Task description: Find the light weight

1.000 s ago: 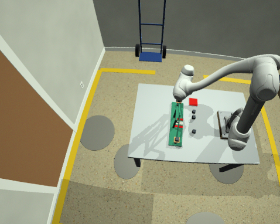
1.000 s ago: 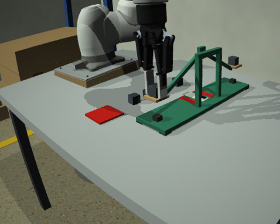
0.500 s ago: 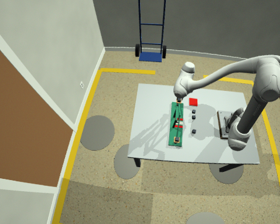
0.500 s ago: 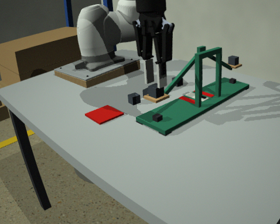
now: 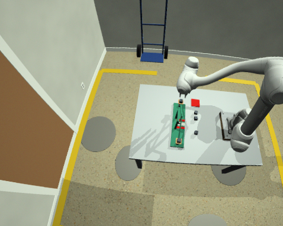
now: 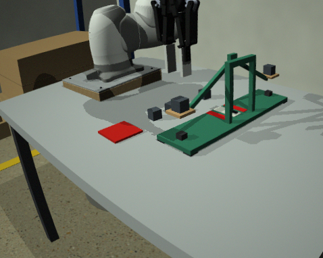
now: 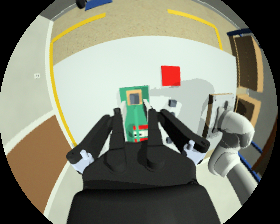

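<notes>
Workshop, hand truck (image 5: 153,24), yellow floor lines (image 5: 129,71) (image 7: 51,70)

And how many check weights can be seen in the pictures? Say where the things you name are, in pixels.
5: one weight (image 5: 179,140) (image 6: 269,69) on the near pan (image 6: 276,75), one weight (image 5: 180,101) (image 6: 180,104) (image 7: 134,98) on the far pan (image 6: 180,115) (image 7: 129,94), three weights (image 5: 196,112) (image 5: 196,118) (image 5: 196,132) (image 6: 155,113) (image 6: 168,106) (image 6: 205,94) (image 7: 172,103) on the table (image 5: 156,103) (image 6: 226,185) (image 7: 100,65).

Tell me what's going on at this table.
A robot's black two-finger gripper hangs open and empty above a green rocker balance. Each pan carries one dark cube weight, and the beam is level: the pan nearer the flat red dish is as high as the far one. That makes neither weight on the pans look like the light fake. Three more dark cubes stand on the table, and the dish has no weight on it.
</notes>
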{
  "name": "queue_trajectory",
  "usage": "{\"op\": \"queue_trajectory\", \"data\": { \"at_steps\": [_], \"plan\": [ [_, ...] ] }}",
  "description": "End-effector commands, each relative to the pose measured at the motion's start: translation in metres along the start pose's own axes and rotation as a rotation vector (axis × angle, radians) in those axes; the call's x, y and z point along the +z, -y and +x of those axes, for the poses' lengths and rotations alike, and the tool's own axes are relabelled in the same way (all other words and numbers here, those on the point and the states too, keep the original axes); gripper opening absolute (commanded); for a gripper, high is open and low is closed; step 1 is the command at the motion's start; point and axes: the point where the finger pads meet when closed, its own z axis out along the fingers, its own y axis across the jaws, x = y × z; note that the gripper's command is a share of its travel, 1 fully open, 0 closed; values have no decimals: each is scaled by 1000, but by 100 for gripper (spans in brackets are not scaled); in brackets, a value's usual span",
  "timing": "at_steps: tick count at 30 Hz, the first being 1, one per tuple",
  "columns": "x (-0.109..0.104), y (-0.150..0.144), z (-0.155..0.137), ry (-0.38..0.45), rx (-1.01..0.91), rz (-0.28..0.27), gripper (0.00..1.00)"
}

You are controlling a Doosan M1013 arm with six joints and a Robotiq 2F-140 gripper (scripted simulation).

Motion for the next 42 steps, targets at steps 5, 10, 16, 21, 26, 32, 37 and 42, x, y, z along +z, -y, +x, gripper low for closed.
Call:
{"op": "queue_trajectory", "data": {
  "at_steps": [5,10,16,21,26,32,37,42],
  "plan": [
    [-3,0,0,0,0,0,100],
    [-3,0,0,0,0,0,100],
    [-3,0,0,0,0,0,100],
    [-3,0,0,0,0,0,100],
    [-3,0,0,0,0,0,100],
    [-16,0,0,0,0,0,100],
    [-46,0,0,0,0,0,100],
    [-76,0,0,0,0,0,100]
  ]
}}
